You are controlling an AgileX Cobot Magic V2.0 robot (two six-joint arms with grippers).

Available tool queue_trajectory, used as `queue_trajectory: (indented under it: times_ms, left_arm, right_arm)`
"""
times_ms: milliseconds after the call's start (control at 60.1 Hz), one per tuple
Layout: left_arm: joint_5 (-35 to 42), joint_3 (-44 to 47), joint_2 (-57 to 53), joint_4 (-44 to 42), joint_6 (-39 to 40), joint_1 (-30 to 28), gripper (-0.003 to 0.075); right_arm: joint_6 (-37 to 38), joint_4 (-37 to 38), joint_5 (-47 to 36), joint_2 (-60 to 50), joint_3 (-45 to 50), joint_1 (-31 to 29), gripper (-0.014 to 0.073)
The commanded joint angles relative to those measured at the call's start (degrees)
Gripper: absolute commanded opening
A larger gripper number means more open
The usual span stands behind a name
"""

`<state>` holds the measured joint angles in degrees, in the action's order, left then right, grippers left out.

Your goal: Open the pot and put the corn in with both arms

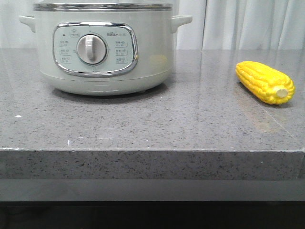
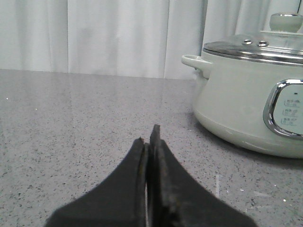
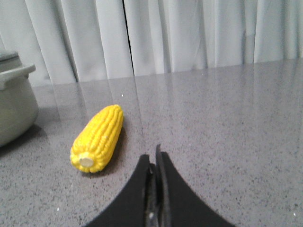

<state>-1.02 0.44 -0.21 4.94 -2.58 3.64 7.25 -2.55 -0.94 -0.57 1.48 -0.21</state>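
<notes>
The pale grey-green pot (image 1: pixel 102 47) stands at the back left of the stone counter, its dial facing me. In the left wrist view the pot (image 2: pixel 246 104) carries a glass lid (image 2: pixel 265 47) with a pale knob (image 2: pixel 286 21). The yellow corn (image 1: pixel 264 82) lies on the counter at the right, stub end toward me; it also shows in the right wrist view (image 3: pixel 98 137). My left gripper (image 2: pixel 147 137) is shut and empty, low over the counter, short of the pot. My right gripper (image 3: pixel 154 158) is shut and empty, beside the corn. Neither gripper shows in the front view.
The grey speckled counter (image 1: pixel 143 124) has a front edge (image 1: pixel 152 151) close to the camera. White curtains (image 1: pixel 248 24) hang behind it. One pot side handle (image 2: pixel 196 64) sticks out toward my left gripper's side.
</notes>
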Motion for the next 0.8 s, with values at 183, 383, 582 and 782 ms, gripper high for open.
queue_trajectory:
  times_ms: [183, 383, 582, 782]
  left_arm:
    - [-0.1, -9.6, -0.8, 5.3, 0.7, 0.0, -0.002]
    - [-10.6, -23.4, 3.7, 5.3, 0.7, 0.0, -0.002]
    - [-21.2, -38.2, 14.4, 4.6, 0.4, 0.0, -0.002]
    - [-25.3, -47.7, 26.0, 4.6, 0.4, 0.0, -0.002]
  right_arm:
    - [-0.2, 0.6, 2.9, -1.4, -9.4, -0.3, -0.0066]
    - [-3.9, 0.7, 13.6, 1.2, -22.4, -0.3, -0.0066]
    - [-6.0, 0.7, 22.7, 9.6, -34.8, -0.3, -0.0066]
    - [-6.0, 0.7, 29.6, 20.2, -43.2, -0.3, -0.0066]
